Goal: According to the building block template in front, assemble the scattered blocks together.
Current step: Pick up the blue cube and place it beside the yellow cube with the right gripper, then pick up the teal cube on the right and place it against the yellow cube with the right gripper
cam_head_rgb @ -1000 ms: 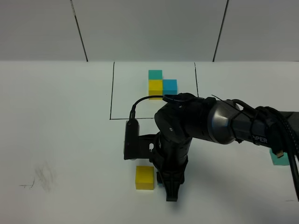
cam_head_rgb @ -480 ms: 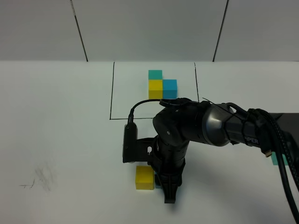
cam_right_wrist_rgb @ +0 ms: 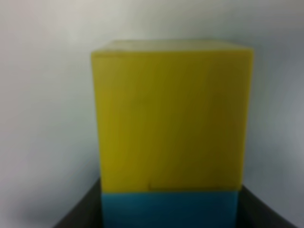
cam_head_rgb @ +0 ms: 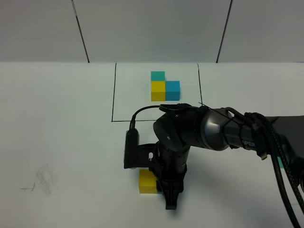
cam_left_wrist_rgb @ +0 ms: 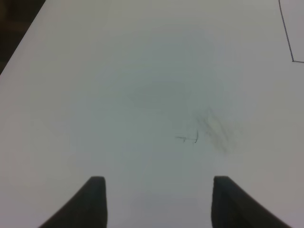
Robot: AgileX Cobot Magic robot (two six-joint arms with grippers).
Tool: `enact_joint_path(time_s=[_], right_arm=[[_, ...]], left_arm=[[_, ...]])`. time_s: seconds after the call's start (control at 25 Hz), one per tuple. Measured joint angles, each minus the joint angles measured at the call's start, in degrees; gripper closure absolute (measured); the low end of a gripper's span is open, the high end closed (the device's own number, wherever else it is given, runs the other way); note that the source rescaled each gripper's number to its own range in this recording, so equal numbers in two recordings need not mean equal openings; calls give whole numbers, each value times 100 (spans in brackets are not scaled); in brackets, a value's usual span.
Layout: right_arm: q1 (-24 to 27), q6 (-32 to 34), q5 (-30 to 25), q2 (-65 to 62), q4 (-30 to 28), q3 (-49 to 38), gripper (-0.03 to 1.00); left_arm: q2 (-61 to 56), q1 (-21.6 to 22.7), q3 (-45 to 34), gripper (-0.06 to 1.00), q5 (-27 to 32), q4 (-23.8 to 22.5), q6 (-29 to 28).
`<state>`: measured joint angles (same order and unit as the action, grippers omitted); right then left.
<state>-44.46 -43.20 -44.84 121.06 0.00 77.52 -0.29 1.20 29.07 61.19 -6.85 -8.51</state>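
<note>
Holding the blue block (cam_right_wrist_rgb: 168, 210) flush against the yellow block (cam_right_wrist_rgb: 171, 114), right gripper (cam_right_wrist_rgb: 168, 216) clamping it, left gripper (cam_left_wrist_rgb: 156, 199) hovering spread wide above tabletop (cam_left_wrist_rgb: 142, 85)

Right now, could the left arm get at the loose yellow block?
Probably not cleanly: the right arm hangs over the yellow block, its fingers holding a blue block against it.

Template (cam_head_rgb: 161, 87) behind the scattered blocks (cam_head_rgb: 146, 182)
</note>
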Motion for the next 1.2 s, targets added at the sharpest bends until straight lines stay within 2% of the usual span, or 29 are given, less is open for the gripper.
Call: enact_joint_path(time_s=[0.56,0.6,0.68,0.8,0.88,1.0,1.12,1.2], right_arm=[[-11,76,-153,91,69,249,71],[-17,131,-197,102,69,276,66],[-34,319,-322,109,64,348,50],[-65,738,-561,-102,-88,375,19],[-104,1130,-751,-477,-293,382,8],[-136,2128,-1156,-1114,-711,420,3],[-5,3261,-1585,-1638,-1263,420,3],[222,3777,-1758,-1991,-1531,363,4]], left_arm=[[0,0,0,83,0,0,22],[0,0,0,83,0,0,22],[0,0,0,83,0,0,22],[0,0,0,83,0,0,22],[0,0,0,83,0,0,22],[0,0,-4,83,0,0,22],[0,0,-4,83,0,0,22],[0,0,-4,83,0,0,24]])
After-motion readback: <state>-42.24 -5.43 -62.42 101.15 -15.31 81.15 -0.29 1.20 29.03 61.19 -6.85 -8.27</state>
